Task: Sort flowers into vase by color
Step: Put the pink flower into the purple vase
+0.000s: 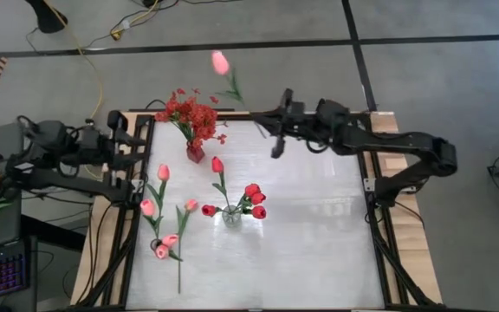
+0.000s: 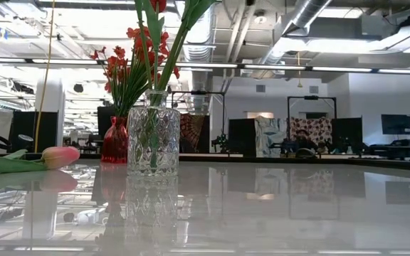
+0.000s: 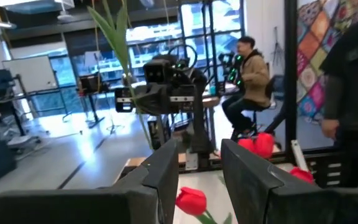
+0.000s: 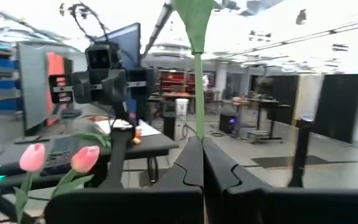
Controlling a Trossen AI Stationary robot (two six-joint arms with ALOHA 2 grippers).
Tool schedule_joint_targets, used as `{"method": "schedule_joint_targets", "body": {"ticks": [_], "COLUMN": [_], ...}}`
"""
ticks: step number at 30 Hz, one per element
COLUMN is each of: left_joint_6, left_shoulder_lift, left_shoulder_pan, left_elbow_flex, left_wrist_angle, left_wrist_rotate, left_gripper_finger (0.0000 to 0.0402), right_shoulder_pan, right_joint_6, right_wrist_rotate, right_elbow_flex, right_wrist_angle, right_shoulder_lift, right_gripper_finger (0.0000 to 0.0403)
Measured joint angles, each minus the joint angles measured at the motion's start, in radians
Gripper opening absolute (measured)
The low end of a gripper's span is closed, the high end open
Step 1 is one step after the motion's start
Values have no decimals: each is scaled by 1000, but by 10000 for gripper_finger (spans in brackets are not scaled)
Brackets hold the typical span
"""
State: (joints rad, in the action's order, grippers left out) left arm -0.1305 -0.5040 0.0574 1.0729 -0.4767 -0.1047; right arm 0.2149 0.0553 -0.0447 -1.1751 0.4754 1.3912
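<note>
My right gripper (image 1: 271, 130) hangs over the table's far edge, shut on a pink tulip (image 1: 221, 62). In the right wrist view the gripper (image 4: 199, 158) has the stem rising out of it. My left gripper (image 1: 135, 139), open (image 3: 197, 171), waits at the table's left edge. A red vase (image 1: 196, 153) with red blossom sprays (image 1: 193, 111) stands far left. A clear glass vase (image 1: 232, 216) in the middle holds red tulips (image 1: 255, 199) by their stems. Several pink tulips (image 1: 149, 208) stand upright on the left side; one pink tulip (image 2: 59, 156) shows in the low view. My right gripper pinches the pink tulip's thin green stem (image 4: 197, 124) between its two shut fingers, low on the stem. The fingers lie level, pointing toward the table's left, and cross the stem. The tulip is lifted clear and stands up above the fingers, its leaf (image 4: 193, 22) and bud on top.
The glass vase (image 2: 153, 131) and red vase (image 2: 115, 141) stand close together in the low view. The table's right half (image 1: 319, 225) is bare white surface. A person sits on a stool (image 3: 250, 74) in the room beyond. Cables lie on the floor (image 1: 85, 52).
</note>
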Motion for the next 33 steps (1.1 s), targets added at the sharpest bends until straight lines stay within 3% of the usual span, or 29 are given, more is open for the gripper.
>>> {"method": "schedule_joint_targets", "body": {"ticks": [8, 14, 21, 26, 33], "left_joint_6": [-74, -112, -68, -27, 10], "left_shoulder_lift": [-138, -185, -294, -332, -341], "left_shoulder_pan": [0, -51, -191, -272, -298], "left_elbow_flex": [33, 34, 34, 33, 34], "left_wrist_angle": [60, 149, 249, 285, 372], "left_wrist_rotate": [-22, -54, 102, 276, 329], "left_gripper_finger": [109, 109, 109, 109, 109], "right_shoulder_pan": [-61, -96, -119, -130, -127], "right_joint_6": [32, 56, 75, 77, 80], "right_wrist_rotate": [-31, -94, -115, -115, -116], "right_elbow_flex": [-232, -374, -452, -453, -453], "right_wrist_angle": [-8, -1, -3, -9, -9], "right_shoulder_lift": [233, 327, 396, 397, 397], "right_gripper_finger": [16, 16, 17, 17, 17]}}
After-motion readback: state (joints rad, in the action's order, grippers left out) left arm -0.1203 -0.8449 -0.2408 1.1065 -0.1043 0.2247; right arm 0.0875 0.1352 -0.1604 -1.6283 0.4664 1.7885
